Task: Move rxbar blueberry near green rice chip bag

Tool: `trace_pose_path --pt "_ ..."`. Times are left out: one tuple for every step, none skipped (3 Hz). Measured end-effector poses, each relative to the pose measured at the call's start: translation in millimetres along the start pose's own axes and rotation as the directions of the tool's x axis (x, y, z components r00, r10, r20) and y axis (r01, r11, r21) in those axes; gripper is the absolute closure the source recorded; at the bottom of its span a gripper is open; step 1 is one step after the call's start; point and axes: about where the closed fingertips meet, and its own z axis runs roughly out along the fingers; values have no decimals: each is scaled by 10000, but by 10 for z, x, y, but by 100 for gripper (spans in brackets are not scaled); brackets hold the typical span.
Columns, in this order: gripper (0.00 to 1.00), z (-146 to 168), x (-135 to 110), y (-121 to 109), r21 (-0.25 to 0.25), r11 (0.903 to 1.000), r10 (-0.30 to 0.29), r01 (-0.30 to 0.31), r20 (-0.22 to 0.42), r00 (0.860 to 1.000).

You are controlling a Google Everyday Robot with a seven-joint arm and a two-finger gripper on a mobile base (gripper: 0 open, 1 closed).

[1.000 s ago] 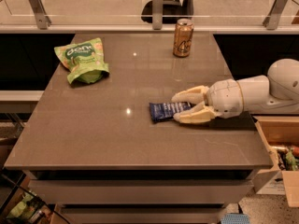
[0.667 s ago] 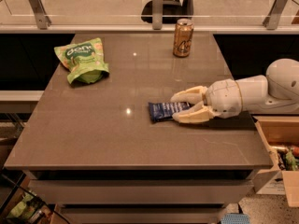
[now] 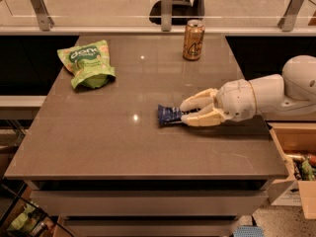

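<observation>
Obs., single camera view, looking down on a grey-brown surface (image 3: pixel 98 147).

- Arm (image 3: pixel 269 95): white, enters from the right edge of the frame at mid-height and reaches left, low over the surface.
- Pincer (image 3: pixel 185 114): cream-coloured, right of the frame's centre. One finger lies on the far side and the other on the near side of the bar's right end. The fingers (image 3: pixel 200 99) are drawn in against that end, so the pincer is pinching the rxbar blueberry.
- rxbar blueberry (image 3: pixel 169 115): dark blue with white lettering, flat on the surface, just right of the frame's centre. Its long axis runs left to right. The left half is in plain sight; the right end is tucked between the fingers.
- green rice chip bag (image 3: pixel 86 63): light green, wrinkled, white lettering. It lies in the upper left of the frame near the far left corner of the surface, well apart from the bar.
- drink can (image 3: pixel 193 32): orange-gold, upright. It stands at upper centre near the far edge of the surface, apart from both the bag and the bar.
- cardboard box (image 3: pixel 291 137): open, at the lower right of the frame beside the surface. Its contents cannot be made out.
- Bright light spots (image 3: pixel 135 117) reflect off the surface left of the bar.
</observation>
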Motion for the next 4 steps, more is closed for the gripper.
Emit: trace_pose_path --pt "100 -61 -98 -16 150 9999 -70 71 -96 9999" --pt "100 -150 -208 -47 345 9991 -228 234 -169 9996" --pt "100 -231 -328 -76 503 9976 -461 475 -280 9985" --pt "100 -299 -441 -122 604 9956 -694 716 -371 9969"
